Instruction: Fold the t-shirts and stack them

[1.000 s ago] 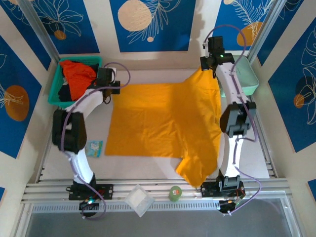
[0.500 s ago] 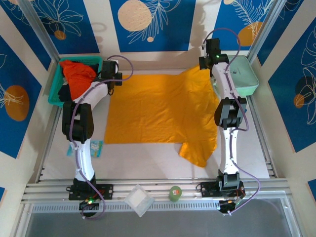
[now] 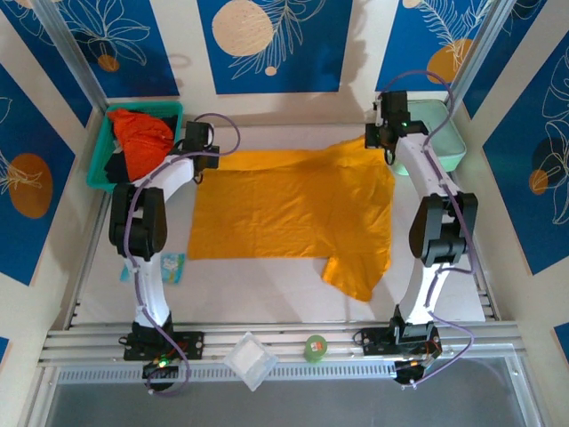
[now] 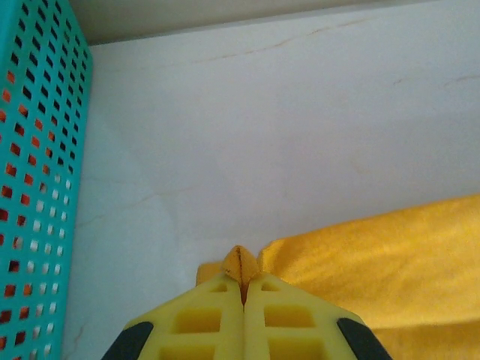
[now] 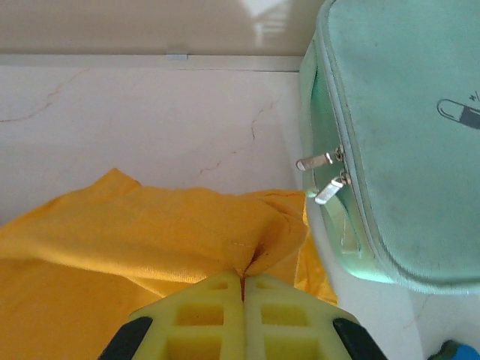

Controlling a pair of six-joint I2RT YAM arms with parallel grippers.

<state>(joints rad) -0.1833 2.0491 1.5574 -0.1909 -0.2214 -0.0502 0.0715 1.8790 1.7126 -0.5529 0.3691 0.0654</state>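
The mustard-yellow t-shirt (image 3: 293, 213) lies spread out on the white tabletop (image 3: 267, 294) just beside the teal basket (image 3: 100, 165), with one far corner close to the basket's wall and the rest reaching away from it. The left end effector (image 4: 241, 281) is clamped on that near-basket corner. Its yellow fingers are pressed together, a small nub of yellow cloth pokes out between their tips, and the basket's perforated side stands close by. The right end effector (image 5: 242, 281) is closed on a bunched fold at the shirt's other far corner, the one well away from the basket, just beside the mint-green box (image 5: 397, 150) with its two metal zipper pulls. Along that far edge the cloth is rumpled between the two grips, and a sleeve trails off at the corner farthest from the basket. The red-orange t-shirt (image 3: 142, 133) sits heaped inside the basket on top of something dark.
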